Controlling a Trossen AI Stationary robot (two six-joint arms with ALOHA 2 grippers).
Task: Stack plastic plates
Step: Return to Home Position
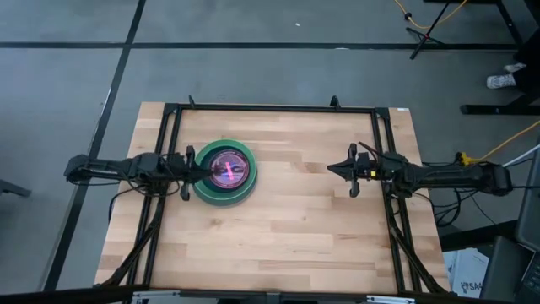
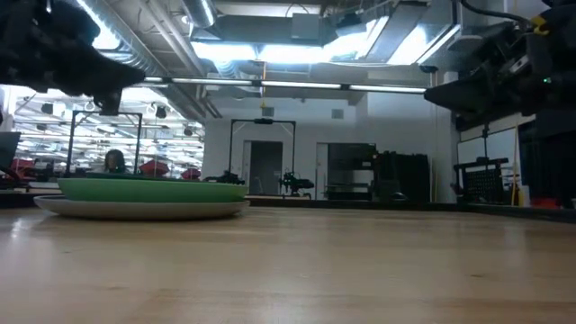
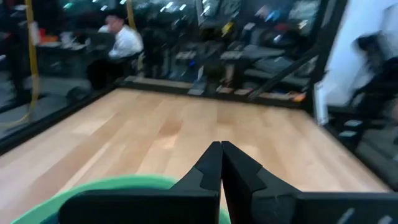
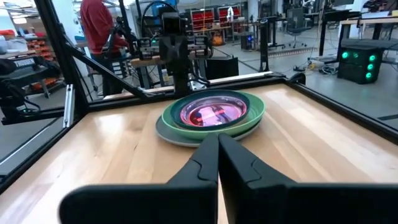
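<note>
The plates [image 1: 238,187] sit in one stack on the bench [image 1: 287,228], left of its middle. A small plate [image 4: 208,113] lies on top, inside the wider ones under it. The left hand [image 1: 202,171] is above the stack's left rim. The right hand [image 1: 333,168] is over the bench's right half, well apart from the stack and pointing towards it.
</note>
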